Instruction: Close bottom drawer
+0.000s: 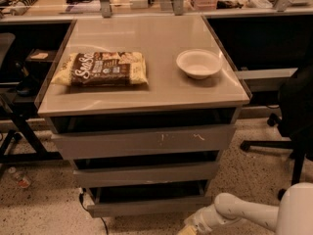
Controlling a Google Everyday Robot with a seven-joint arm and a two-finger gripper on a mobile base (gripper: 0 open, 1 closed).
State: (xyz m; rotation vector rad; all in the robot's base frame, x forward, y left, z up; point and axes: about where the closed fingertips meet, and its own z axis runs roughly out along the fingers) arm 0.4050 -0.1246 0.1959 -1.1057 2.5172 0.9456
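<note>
The bottom drawer is the lowest, narrowest grey front of the cabinet, with a dark gap above it. Above it are the middle front and the wide top front with pale scratch marks. My white arm reaches in from the lower right. The gripper is at the frame's bottom edge, just below and right of the bottom drawer's front, mostly cut off.
On the cabinet top lie a brown snack bag and a white bowl. A black office chair stands at the right. A dark table leg and a cable are at the left.
</note>
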